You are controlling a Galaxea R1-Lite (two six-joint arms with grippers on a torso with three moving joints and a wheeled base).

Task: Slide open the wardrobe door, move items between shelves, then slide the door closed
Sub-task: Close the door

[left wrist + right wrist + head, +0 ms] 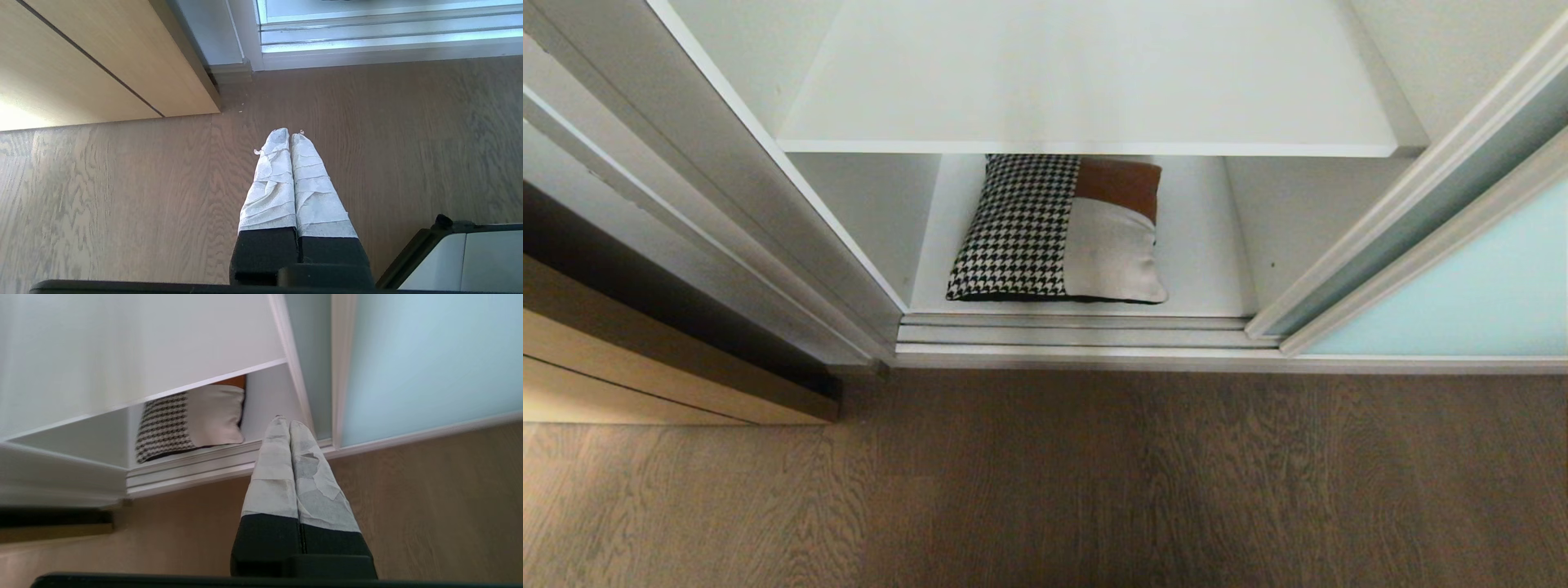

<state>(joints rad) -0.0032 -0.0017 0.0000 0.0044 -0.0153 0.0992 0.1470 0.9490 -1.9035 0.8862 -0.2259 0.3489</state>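
My right gripper [289,424] has its jaws pressed together on nothing, pointing toward the wardrobe's bottom track just beside the cushion [1058,233]. My left gripper [289,134], jaws likewise pressed together and empty, hangs over the wooden floor [122,196], well apart from the cushion. The cushion lies flat on the lowest shelf [1205,245], under the upper shelf [1086,82]; the sliding wardrobe door [1462,302] stands slid aside to the cushion's right. The cushion looks soft, light and yielding, probably easy to squash, so I would spread my jaws and pinch its near edge or corner.
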